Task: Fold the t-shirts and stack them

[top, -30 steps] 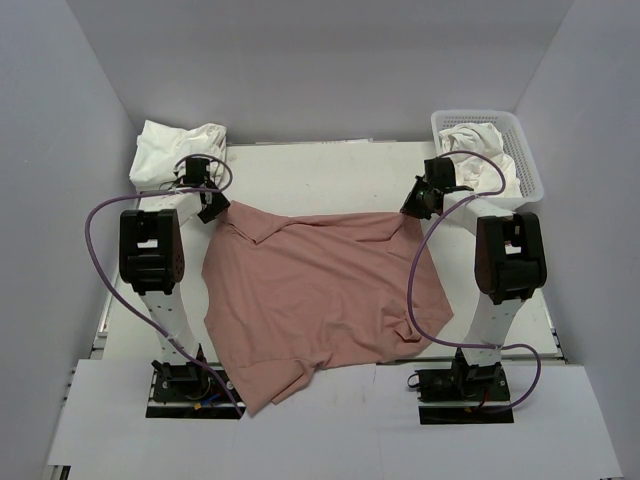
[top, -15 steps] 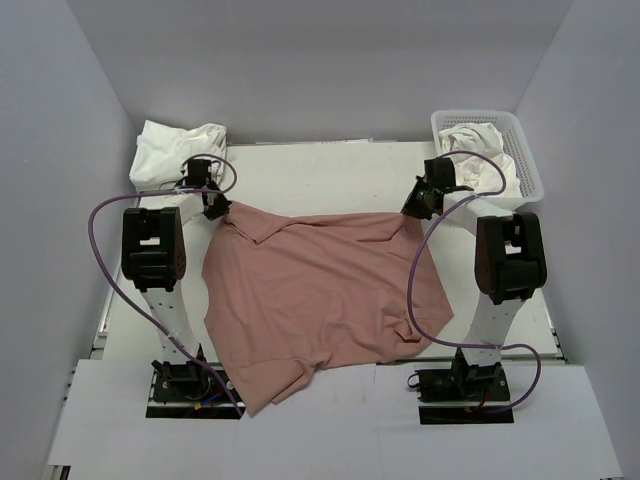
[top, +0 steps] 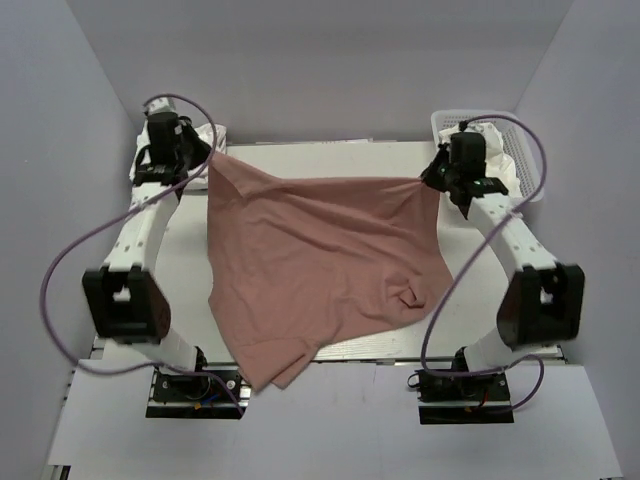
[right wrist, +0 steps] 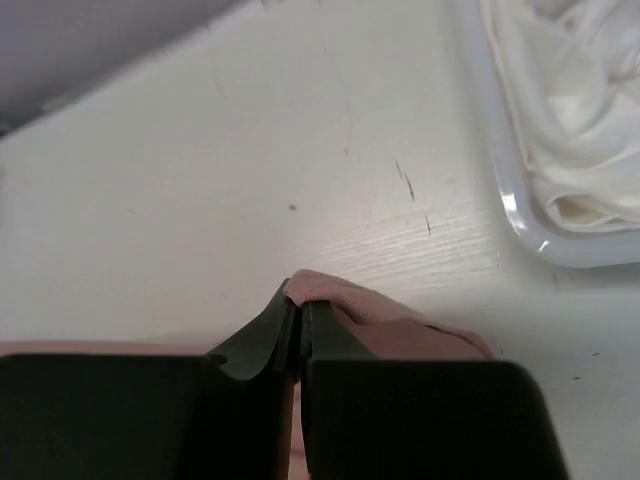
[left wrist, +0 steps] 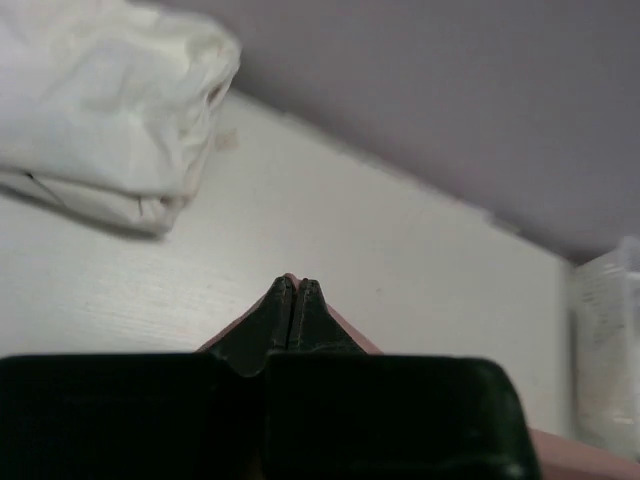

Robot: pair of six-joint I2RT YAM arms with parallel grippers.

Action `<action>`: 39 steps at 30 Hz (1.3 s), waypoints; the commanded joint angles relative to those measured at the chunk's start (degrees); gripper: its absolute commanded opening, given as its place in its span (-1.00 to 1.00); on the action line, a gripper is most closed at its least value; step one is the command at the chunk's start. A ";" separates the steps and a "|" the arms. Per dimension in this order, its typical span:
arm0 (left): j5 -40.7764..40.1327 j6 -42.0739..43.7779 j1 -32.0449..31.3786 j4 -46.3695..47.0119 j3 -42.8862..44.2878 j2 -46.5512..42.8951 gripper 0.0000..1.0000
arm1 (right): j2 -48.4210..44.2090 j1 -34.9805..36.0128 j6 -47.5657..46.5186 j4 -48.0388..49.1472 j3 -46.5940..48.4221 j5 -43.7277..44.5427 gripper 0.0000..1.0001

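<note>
Two corners of the soft dusty-pink cloth t-shirt (top: 320,260) are pinched, one in the black left pincer (top: 207,158) and one in the black right pincer (top: 433,181), both clamped on the fabric, which stretches between them and drapes toward the arm bases. A crumpled white cloth t-shirt (left wrist: 100,110) lies beyond and left of the left pincer, and a white plastic basket (right wrist: 512,205) holding another white t-shirt (right wrist: 575,110) sits just right of the right pincer.

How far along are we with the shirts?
Done: possibly the white bundle at far left. In hand: left claw and right claw pinch far corners of the pink t-shirt, stretched unfolded. Left: folding it, plus the white shirts in the basket.
</note>
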 commanded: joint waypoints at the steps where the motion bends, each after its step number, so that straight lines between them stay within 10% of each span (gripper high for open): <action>1: -2.87 1.11 -0.06 3.49 -1.41 -15.83 -1.00 | -11.01 -0.05 -2.17 1.09 -0.89 3.51 -1.00; 19: -11.05 8.05 -0.58 -7.66 24.50 -40.06 -1.00 | -50.84 -0.23 -9.03 -10.51 14.19 0.09 -1.00; 28: -11.57 9.19 -0.58 -8.20 32.26 -41.29 -1.00 | -49.38 -0.14 -9.73 -18.16 25.30 5.26 -1.00; 39: -10.62 7.61 0.20 1.88 12.59 -22.67 -1.00 | -32.89 -0.40 -6.92 -5.34 -1.73 4.68 -1.00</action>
